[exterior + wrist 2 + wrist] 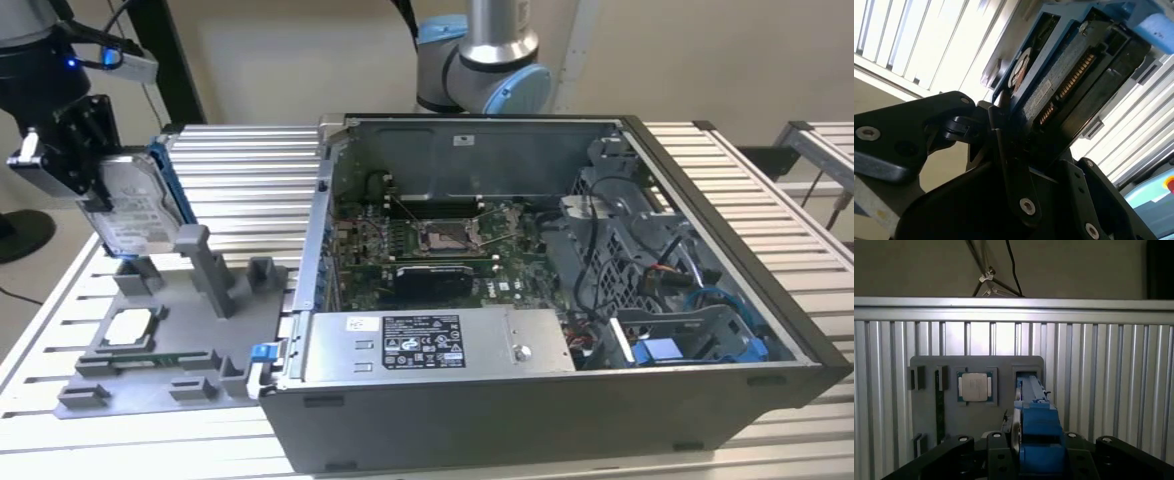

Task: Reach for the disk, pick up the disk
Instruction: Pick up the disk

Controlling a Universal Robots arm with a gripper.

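The disk (134,205) is a silver hard drive with blue rails, standing upright on edge at the exterior view's far left. Its lower end is level with the posts of the grey fixture (160,340). My gripper (83,160) is shut on its upper part, one finger on each broad face. In the first wrist view the disk (1036,425) runs edge-on between the black fingers (961,450) of the gripper (1036,442), over a slot in the fixture (1004,365). In the second wrist view the gripper (1046,160) clamps the disk (1054,85), whose connector side shows.
An open computer case (561,400) fills the middle of the slatted metal table (240,150), with a silver box with a black-and-white sticker (427,345) at its front. A white square chip (130,327) lies in the fixture. An arm base (481,60) stands behind the case.
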